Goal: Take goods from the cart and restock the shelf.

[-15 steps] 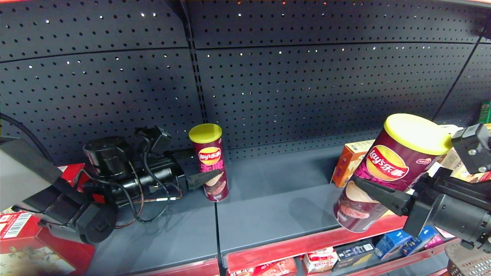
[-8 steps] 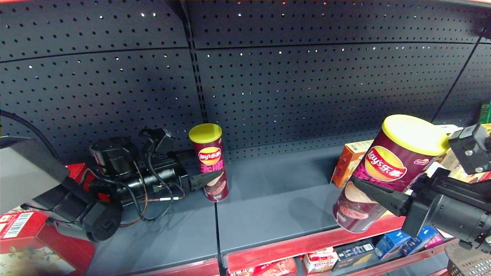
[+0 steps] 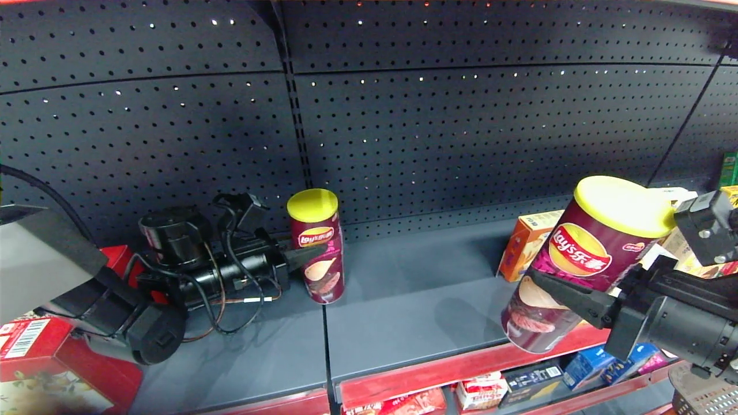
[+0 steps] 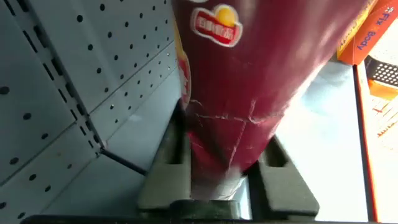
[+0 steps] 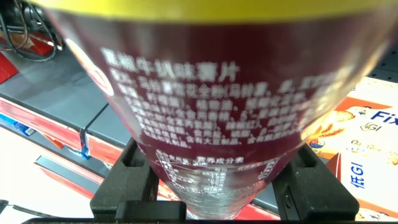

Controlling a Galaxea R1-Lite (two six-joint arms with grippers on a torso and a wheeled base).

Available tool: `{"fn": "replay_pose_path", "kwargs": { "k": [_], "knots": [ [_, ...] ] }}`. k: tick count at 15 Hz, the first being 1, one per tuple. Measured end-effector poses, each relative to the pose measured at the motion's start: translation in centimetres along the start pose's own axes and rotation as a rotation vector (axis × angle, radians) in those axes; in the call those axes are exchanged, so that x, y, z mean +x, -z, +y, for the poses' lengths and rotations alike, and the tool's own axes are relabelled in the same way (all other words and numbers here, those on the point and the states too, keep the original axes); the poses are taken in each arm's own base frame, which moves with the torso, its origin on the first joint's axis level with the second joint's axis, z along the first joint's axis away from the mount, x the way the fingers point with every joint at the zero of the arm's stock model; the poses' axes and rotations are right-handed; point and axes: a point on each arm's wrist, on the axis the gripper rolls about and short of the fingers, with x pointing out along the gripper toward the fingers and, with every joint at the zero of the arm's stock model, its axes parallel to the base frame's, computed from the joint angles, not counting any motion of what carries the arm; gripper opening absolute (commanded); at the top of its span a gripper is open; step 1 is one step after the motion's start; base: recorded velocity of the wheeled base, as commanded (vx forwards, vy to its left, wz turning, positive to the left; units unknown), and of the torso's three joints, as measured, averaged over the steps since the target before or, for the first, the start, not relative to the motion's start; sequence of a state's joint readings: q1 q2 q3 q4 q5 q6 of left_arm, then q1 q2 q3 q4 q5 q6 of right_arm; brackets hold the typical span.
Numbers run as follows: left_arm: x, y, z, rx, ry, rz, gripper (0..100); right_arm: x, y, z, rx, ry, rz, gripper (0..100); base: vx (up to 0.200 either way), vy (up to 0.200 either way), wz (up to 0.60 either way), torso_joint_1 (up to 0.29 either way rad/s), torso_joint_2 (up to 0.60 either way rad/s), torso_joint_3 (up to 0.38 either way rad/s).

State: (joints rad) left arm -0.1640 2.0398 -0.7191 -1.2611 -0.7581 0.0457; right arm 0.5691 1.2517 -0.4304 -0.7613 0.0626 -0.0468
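Two maroon chip cans with yellow lids are in view. One chip can (image 3: 318, 248) stands at the back of the grey shelf (image 3: 415, 311), leaning slightly, with my left gripper (image 3: 311, 259) shut on its lower half from the left. The left wrist view shows that chip can (image 4: 249, 93) squeezed between the fingers (image 4: 165, 180). The second chip can (image 3: 582, 265) hangs tilted over the shelf's red front edge at the right, with my right gripper (image 3: 568, 297) shut on it. In the right wrist view this second can (image 5: 236, 124) sits between the gripper's fingers (image 5: 127, 180).
An orange box (image 3: 522, 245) and other cartons stand at the shelf's right end. Red boxes (image 3: 34, 357) sit at the left end. A perforated back wall (image 3: 461, 127) closes the shelf. Small goods (image 3: 519, 380) line the lower shelf. Bare shelf lies between the two cans.
My left arm has shifted slightly right, and the can in it has turned and tipped a little. The right gripper's can has sunk slightly.
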Motion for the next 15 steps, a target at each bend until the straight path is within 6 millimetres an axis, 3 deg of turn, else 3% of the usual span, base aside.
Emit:
{"fn": "replay_pose_path", "kwargs": {
  "k": [7, 15],
  "knots": [
    [-1.3, -1.4, -2.2, -0.056, -0.005, -0.010, 0, -0.2, 0.2, 0.0, 0.000, 0.001, 0.004, 0, 0.000, 0.000, 0.00, 0.000, 0.00, 0.000],
    [-4.9, -1.5, -7.2, -0.090, 0.040, 0.035, 0, -0.8, 0.3, -0.2, -0.001, 0.018, 0.003, 0, 0.000, 0.000, 0.00, 0.000, 0.00, 0.000]
  ]
}}
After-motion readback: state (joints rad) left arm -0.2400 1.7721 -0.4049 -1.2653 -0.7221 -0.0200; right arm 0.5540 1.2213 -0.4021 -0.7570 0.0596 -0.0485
